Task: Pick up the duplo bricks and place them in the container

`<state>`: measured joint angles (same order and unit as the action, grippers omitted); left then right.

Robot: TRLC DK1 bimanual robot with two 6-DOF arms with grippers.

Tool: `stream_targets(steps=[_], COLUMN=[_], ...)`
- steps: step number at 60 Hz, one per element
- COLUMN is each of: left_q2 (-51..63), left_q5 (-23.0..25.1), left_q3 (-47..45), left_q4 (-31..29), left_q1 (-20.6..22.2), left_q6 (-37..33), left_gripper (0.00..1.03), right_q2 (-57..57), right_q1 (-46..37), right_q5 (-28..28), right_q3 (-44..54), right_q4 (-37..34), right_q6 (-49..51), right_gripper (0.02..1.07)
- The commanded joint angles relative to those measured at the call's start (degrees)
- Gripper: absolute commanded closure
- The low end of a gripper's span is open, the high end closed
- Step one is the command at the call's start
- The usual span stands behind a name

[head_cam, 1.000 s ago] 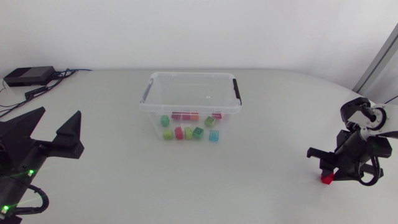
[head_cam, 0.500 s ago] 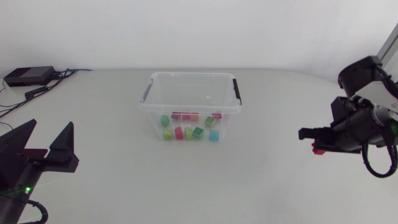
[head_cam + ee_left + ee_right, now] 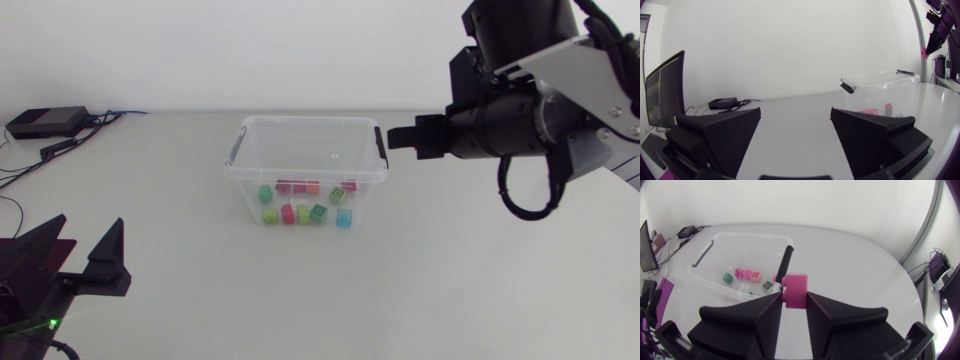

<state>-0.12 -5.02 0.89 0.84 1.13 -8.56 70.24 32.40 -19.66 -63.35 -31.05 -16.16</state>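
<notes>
A clear plastic container [image 3: 240,168] with black handles stands mid-table, several coloured duplo bricks [image 3: 300,212] lying on its floor. My right gripper [image 3: 393,138] hangs high just off the container's right handle, shut on a pink brick [image 3: 794,289]. The right wrist view shows that brick pinched between the fingers, with the container [image 3: 705,277] and its bricks [image 3: 746,275] below and ahead. My left gripper [image 3: 80,258] stands open and empty near the table's front left corner. From the left wrist view the left gripper [image 3: 796,131] faces the bare table and back wall, with the container off to the right.
A small black box [image 3: 45,122] with cables lies at the table's back left corner, also seen as a black box [image 3: 722,103] ahead of the left gripper. The table's curved right edge [image 3: 890,260] runs beyond the container.
My right arm has lifted the brick off the table's front right and swung it up and left to the container's right handle. My left arm has drawn back toward the front left corner.
</notes>
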Motion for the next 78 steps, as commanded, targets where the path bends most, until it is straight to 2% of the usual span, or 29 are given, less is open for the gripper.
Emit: stream_targets(steps=[1,13,24,32,38,39,40,42,43,45,46,52,60,69,78], left_q2=[-0.50,-0.41,-0.50,-0.58,-0.58,-0.58,-0.58,-0.58,-0.58,-0.58,-0.58,-0.58,-0.58,-0.58,-0.58], left_q5=[0.27,1.59,1.59,1.50,1.50,1.50,1.50,1.50,1.50,1.50,1.50,1.50,1.50,1.50,1.50], left_q3=[-0.89,-0.89,-0.97,-0.97,-0.97,-0.97,-0.97,-0.97,-0.97,-0.97,-0.89,-0.89,-0.89,-0.89,-0.89], left_q4=[-0.49,-0.75,-0.31,-0.23,-0.23,-0.23,-0.31,-0.31,-0.31,-0.31,-0.31,-0.31,-0.58,-0.67,-0.58], left_q1=[-0.51,-0.33,-0.51,-1.74,-3.59,-3.85,-4.03,-4.29,-4.47,-4.47,-4.64,-4.82,-5.78,-6.14,-6.40], left_q6=[1.26,1.53,1.61,1.53,1.53,1.53,1.61,1.61,1.61,1.61,1.53,1.35,1.61,1.61,1.44], left_gripper=[0.06,0.06,0.06,0.05,0.05,0.05,0.05,0.05,0.05,0.05,0.05,0.05,0.05,0.05,0.05], right_q2=[1.39,3.85,12.12,18.36,21.87,22.58,23.10,23.54,23.72,23.81,23.37,19.94,8.07,-3.79,-16.71], right_q1=[1.52,3.72,6.27,7.41,7.68,7.68,7.68,7.59,7.50,7.50,7.41,6.88,4.51,1.00,-6.30], right_q5=[-0.91,-0.64,-0.55,-0.64,-0.64,-0.82,-0.82,-0.82,-0.82,-0.73,-0.82,-0.82,0.15,0.06,-0.03], right_q3=[-0.72,1.21,3.59,3.67,2.53,2.27,2.00,1.74,1.57,1.48,1.21,2.71,12.20,19.49,27.41], right_q4=[4.24,17.07,30.61,37.02,39.05,39.22,39.22,39.22,39.13,39.13,39.05,40.89,51.79,51.88,51.53], right_q6=[3.07,7.29,11.51,13.35,14.41,14.49,14.49,14.49,14.58,14.76,15.46,16.51,19.50,21.79,26.09], right_gripper=[0.80,0.79,0.79,0.79,0.78,0.77,0.71,0.55,0.40,0.29,0.06,0.06,0.06,0.07,0.07])
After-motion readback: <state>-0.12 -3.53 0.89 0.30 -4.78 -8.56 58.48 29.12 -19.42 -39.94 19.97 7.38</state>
